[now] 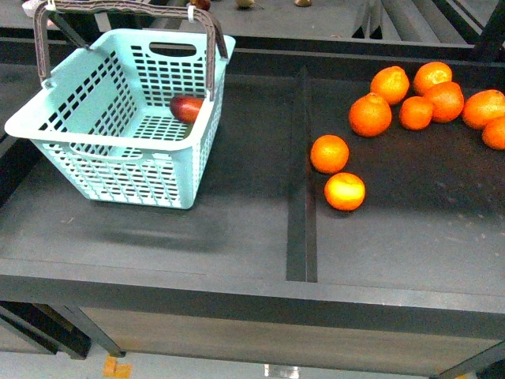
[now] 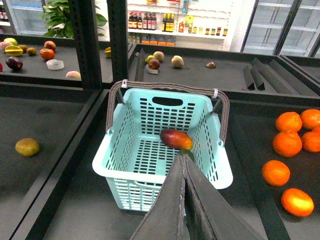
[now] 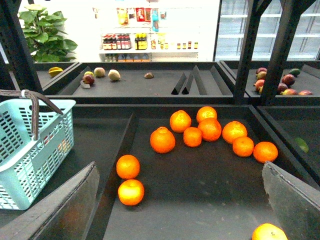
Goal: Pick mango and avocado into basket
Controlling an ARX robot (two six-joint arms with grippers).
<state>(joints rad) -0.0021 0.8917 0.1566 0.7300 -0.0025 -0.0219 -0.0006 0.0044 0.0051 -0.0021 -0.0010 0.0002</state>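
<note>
In the left wrist view the left gripper (image 2: 186, 161) has its jaws pressed together, and a sliver of green shows right at their tips; too little of it is visible to say whether it is the avocado or whether the jaws actually hold it. The tips hang short of the basket (image 2: 218, 172). In the right wrist view the right gripper (image 3: 180, 187) has its jaws spread wide apart with nothing between them, each cut off by the frame's edge, above the dark table (image 3: 200, 200) where the oranges (image 3: 162, 140) lie. Neither arm appears in the front view.

The mango (image 1: 186, 108) lies on the slotted floor of the basket (image 1: 118, 174), against its far right wall; the wall and one brown handle (image 1: 211, 55) hide part of it from the front. From the left wrist it shows better: the mango (image 2: 176, 139) is oval, deep red with an orange-yellow patch toward one end. The basket is pale mint-teal, with white zip ties on its handles, and stands on the left section of the table (image 1: 237, 229), separated by a raised divider (image 1: 301, 174) from the oranges (image 1: 370, 114). No avocado can be made out with certainty in any view.
</note>
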